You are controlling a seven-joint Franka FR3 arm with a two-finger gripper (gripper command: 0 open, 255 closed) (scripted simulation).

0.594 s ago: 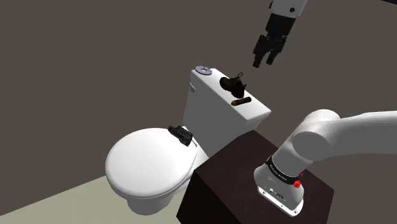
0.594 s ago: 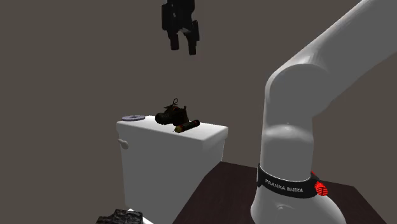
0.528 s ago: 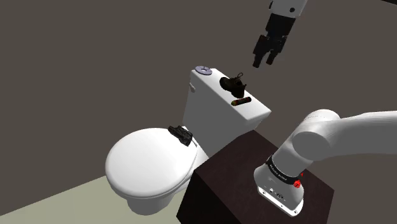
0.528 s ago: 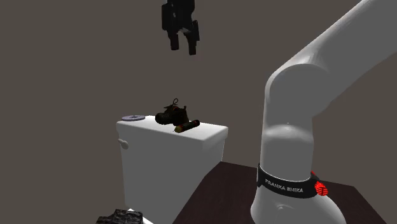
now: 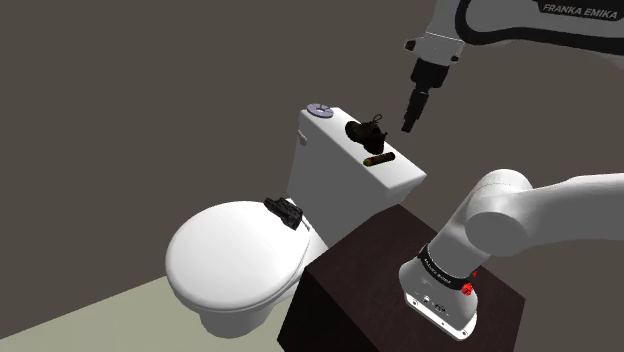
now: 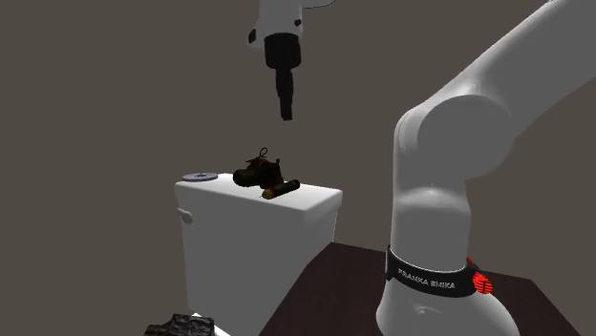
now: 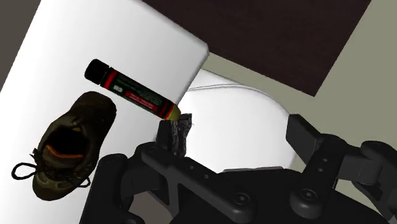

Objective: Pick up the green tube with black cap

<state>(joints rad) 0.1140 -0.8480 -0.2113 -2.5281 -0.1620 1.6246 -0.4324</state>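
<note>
Fingers: up in the air; I can't tell if they are open or closed.
Green tube: down below them, flat on the toilet tank lid, just beside the shoe.
Long way: black cap toward the lid's middle, yellow end at its front edge.

Bathroom, likely home: white toilet, tank, dark wall.

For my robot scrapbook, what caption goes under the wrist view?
Open gripper above the toilet tank, green tube lying beside a shoe.

White arm arched high, pincer pointing down, seen edge-on.
</note>
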